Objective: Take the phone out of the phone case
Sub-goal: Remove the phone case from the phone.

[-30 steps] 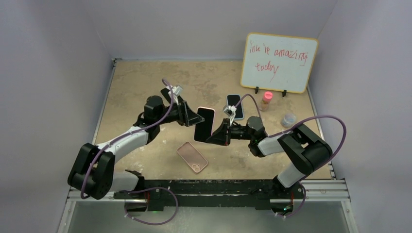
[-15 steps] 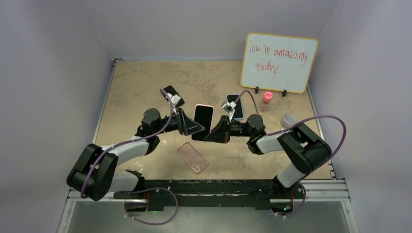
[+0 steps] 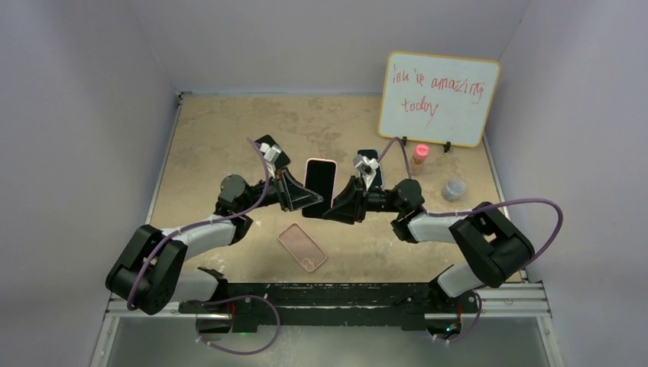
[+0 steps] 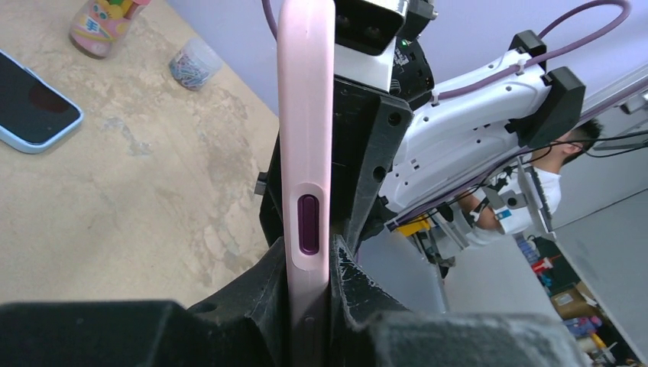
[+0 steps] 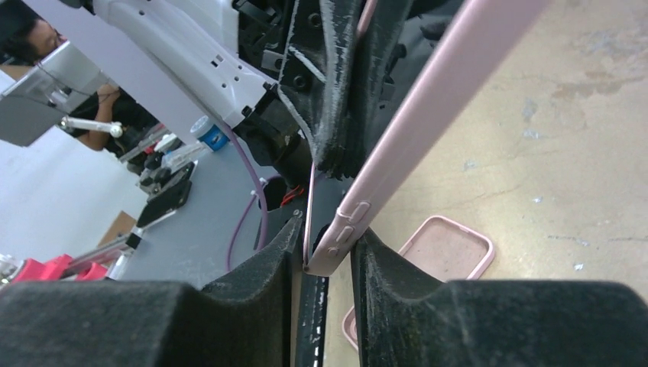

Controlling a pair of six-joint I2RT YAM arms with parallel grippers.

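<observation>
This is a robotics lab, set up as a test booth: plain lavender wall panels (image 3: pixel 92 115) box in a mottled tan tabletop (image 3: pixel 221 130), with a grey metal rail (image 3: pixel 512 298) along its near edge. A small yellow-framed whiteboard with red handwriting (image 3: pixel 439 98) leans at the back. Beyond the booth, the left wrist view shows a person in a white T-shirt (image 4: pixel 558 172) among cables and cluttered equipment.

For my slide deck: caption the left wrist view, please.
Left pincer clamps the pink-cased phone edge-on above the table.
</observation>
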